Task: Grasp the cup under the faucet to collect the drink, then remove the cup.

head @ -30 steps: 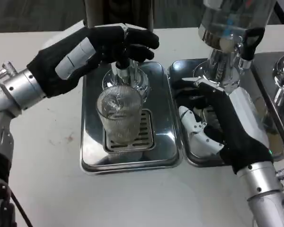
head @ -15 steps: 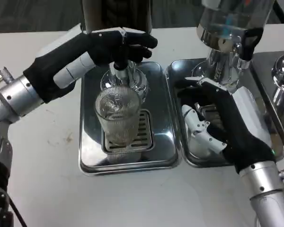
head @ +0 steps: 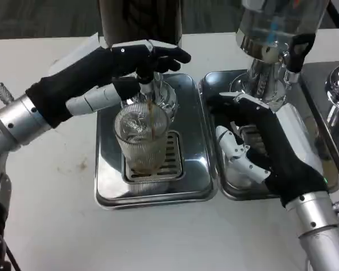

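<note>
Cup [head: 141,138] under faucet [head: 147,90] carries no readable label or writing.

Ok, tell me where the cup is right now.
In the head view the cup stands left of centre on the grate of the left metal tray, directly under the faucet, with the left hand just above it.

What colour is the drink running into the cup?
Dark brown: a thin stream falls into the clear ribbed cup, seen in the head view.
</note>
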You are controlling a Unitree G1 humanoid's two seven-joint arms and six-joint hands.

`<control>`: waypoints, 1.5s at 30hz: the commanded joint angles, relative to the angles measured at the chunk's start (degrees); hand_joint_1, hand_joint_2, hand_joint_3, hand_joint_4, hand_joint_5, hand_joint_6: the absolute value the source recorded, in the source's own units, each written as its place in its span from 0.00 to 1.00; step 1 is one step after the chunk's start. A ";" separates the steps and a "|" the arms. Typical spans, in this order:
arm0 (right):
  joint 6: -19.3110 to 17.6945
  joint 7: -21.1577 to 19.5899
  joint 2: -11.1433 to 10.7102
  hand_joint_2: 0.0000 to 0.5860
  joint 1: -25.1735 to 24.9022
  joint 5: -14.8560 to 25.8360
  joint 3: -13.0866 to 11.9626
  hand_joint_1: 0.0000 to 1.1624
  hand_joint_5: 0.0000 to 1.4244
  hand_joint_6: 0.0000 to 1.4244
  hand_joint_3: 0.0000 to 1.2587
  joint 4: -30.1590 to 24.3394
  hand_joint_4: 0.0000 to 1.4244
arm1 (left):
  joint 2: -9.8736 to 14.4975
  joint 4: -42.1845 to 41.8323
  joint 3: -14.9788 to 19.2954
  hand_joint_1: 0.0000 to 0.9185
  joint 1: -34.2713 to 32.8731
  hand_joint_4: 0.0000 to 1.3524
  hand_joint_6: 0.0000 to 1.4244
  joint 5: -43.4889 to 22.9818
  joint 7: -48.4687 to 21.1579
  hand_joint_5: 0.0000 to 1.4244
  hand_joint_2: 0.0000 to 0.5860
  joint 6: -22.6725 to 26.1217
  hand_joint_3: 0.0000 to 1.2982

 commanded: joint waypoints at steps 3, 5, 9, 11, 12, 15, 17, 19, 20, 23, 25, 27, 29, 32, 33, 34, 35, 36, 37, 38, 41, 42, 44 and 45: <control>0.16 0.49 -0.11 0.79 -0.22 0.62 -0.28 0.36 0.29 0.27 0.31 -0.62 0.28 | 0.55 -0.87 -2.30 0.00 2.01 0.15 0.18 2.42 0.68 0.17 0.12 -3.69 0.24; 0.14 0.60 -0.13 0.79 -0.25 0.75 -0.34 0.36 0.29 0.27 0.30 -0.65 0.27 | 0.68 -0.83 -2.65 0.00 2.11 0.16 0.18 2.50 1.17 0.17 0.12 -4.01 0.24; 0.27 2.38 0.13 0.75 -0.76 3.40 -0.66 0.36 0.28 0.25 0.26 0.16 0.26 | 1.26 -1.15 -3.54 0.00 2.45 0.16 0.18 3.16 2.53 0.17 0.12 -5.23 0.24; 0.77 3.90 -0.18 0.64 -1.22 4.58 -0.64 0.34 0.26 0.23 0.22 0.67 0.23 | 1.34 -1.48 -3.64 0.00 2.76 0.16 0.18 2.96 3.03 0.17 0.15 -5.76 0.24; 1.17 4.90 -0.40 0.60 -1.51 5.16 -0.54 0.34 0.24 0.22 0.20 0.91 0.21 | 1.40 -1.69 -3.64 0.00 2.95 0.16 0.18 2.84 3.26 0.17 0.15 -6.04 0.24; 2.20 7.26 -0.85 0.52 -2.25 6.14 -0.25 0.33 0.19 0.18 0.10 1.35 0.16 | 1.68 -2.12 -3.86 0.00 3.30 0.16 0.19 2.84 3.75 0.17 0.15 -6.69 0.25; 2.79 8.75 -1.16 0.51 -2.75 6.62 -0.07 0.31 0.16 0.16 0.05 1.59 0.12 | 1.84 -2.24 -4.07 0.00 3.48 0.16 0.19 2.90 4.01 0.17 0.15 -6.82 0.25; 3.14 9.83 -1.39 0.50 -3.14 6.84 0.05 0.30 0.12 0.14 0.00 1.76 0.08 | 1.98 -2.26 -4.30 0.00 3.65 0.16 0.19 2.87 4.27 0.17 0.15 -6.87 0.25; 3.32 10.33 -1.55 0.49 -3.33 6.95 0.15 0.30 0.10 0.13 0.00 1.83 0.06 | 2.03 -2.29 -4.43 0.00 3.73 0.16 0.19 2.78 4.36 0.17 0.14 -6.87 0.25; 3.92 11.80 -2.11 0.47 -4.03 7.17 0.64 0.31 0.06 0.10 0.00 2.40 0.01 | 2.22 -2.47 -4.72 0.00 4.12 0.17 0.19 2.94 4.87 0.17 0.13 -7.16 0.25; 4.12 12.19 -2.25 0.46 -4.29 7.27 0.78 0.33 0.04 0.09 0.00 2.65 0.00 | 2.41 -2.45 -5.00 0.00 4.17 0.17 0.19 3.23 5.26 0.17 0.13 -7.58 0.25; 4.36 12.68 -2.53 0.46 -4.76 7.13 1.09 0.34 0.04 0.08 0.00 3.02 0.00 | 2.56 -2.40 -5.28 0.00 4.16 0.17 0.19 3.27 5.56 0.17 0.13 -7.84 0.25; 4.58 13.15 -2.77 0.45 -5.10 6.96 1.36 0.37 0.01 0.08 0.00 3.21 0.00 | 2.66 -2.39 -5.49 0.00 4.14 0.17 0.19 3.21 5.78 0.17 0.12 -7.94 0.25; 5.21 14.03 -3.02 0.41 -5.41 6.83 1.71 0.39 0.00 0.06 0.00 3.39 0.00 | 2.73 -2.51 -5.73 0.00 4.11 0.17 0.19 2.96 5.83 0.17 0.12 -7.92 0.25; 5.43 14.27 -3.08 0.40 -5.47 6.83 1.79 0.40 0.00 0.06 0.00 3.42 0.00 | 2.76 -2.55 -5.79 0.00 4.10 0.17 0.19 2.93 5.86 0.17 0.12 -7.94 0.25; 5.64 14.49 -3.11 0.40 -5.55 6.80 1.91 0.40 0.00 0.05 0.00 3.52 0.00 | 2.78 -2.58 -5.84 0.00 4.10 0.17 0.19 2.90 5.90 0.17 0.12 -7.95 0.25; 5.80 14.66 -3.09 0.40 -5.65 6.79 2.03 0.40 0.00 0.05 0.00 3.74 0.00 | 2.79 -2.65 -5.87 0.00 4.11 0.17 0.19 2.84 5.91 0.17 0.12 -7.82 0.25; 5.91 14.76 -3.07 0.40 -5.75 6.73 2.16 0.41 0.00 0.05 0.00 3.96 0.00 | 2.81 -2.68 -5.89 0.00 4.11 0.17 0.19 2.82 5.95 0.17 0.12 -7.81 0.25; 6.01 14.86 -3.07 0.40 -5.87 6.63 2.31 0.42 0.00 0.04 0.00 4.18 0.00 | 2.84 -2.70 -5.91 0.00 4.10 0.17 0.19 2.81 5.95 0.17 0.12 -7.84 0.25; 6.11 14.92 -3.07 0.40 -6.04 6.49 2.50 0.42 0.00 0.04 0.00 4.52 0.00 | 2.87 -2.73 -5.93 0.00 4.11 0.17 0.19 2.81 5.96 0.17 0.12 -7.88 0.25; 6.19 14.93 -3.07 0.40 -6.34 6.49 2.78 0.43 0.00 0.04 0.00 5.21 0.00 | 2.91 -2.98 -5.94 0.00 4.20 0.17 0.19 2.72 6.03 0.17 0.12 -7.89 0.25; 6.19 14.90 -3.05 0.40 -6.39 6.57 2.80 0.43 0.00 0.04 0.00 5.40 0.00 | 2.91 -3.05 -5.93 0.00 4.22 0.17 0.19 2.67 6.05 0.17 0.12 -7.86 0.25; 6.16 14.72 -2.86 0.40 -6.45 6.78 2.82 0.43 0.00 0.04 0.00 5.94 0.00 | 2.93 -3.19 -5.93 0.00 4.29 0.17 0.19 2.62 6.06 0.17 0.12 -7.72 0.25; 6.12 14.60 -2.76 0.40 -6.45 6.87 2.80 0.43 0.00 0.04 0.00 6.15 0.00 | 2.92 -3.27 -5.94 0.00 4.32 0.17 0.19 2.58 6.04 0.17 0.12 -7.63 0.25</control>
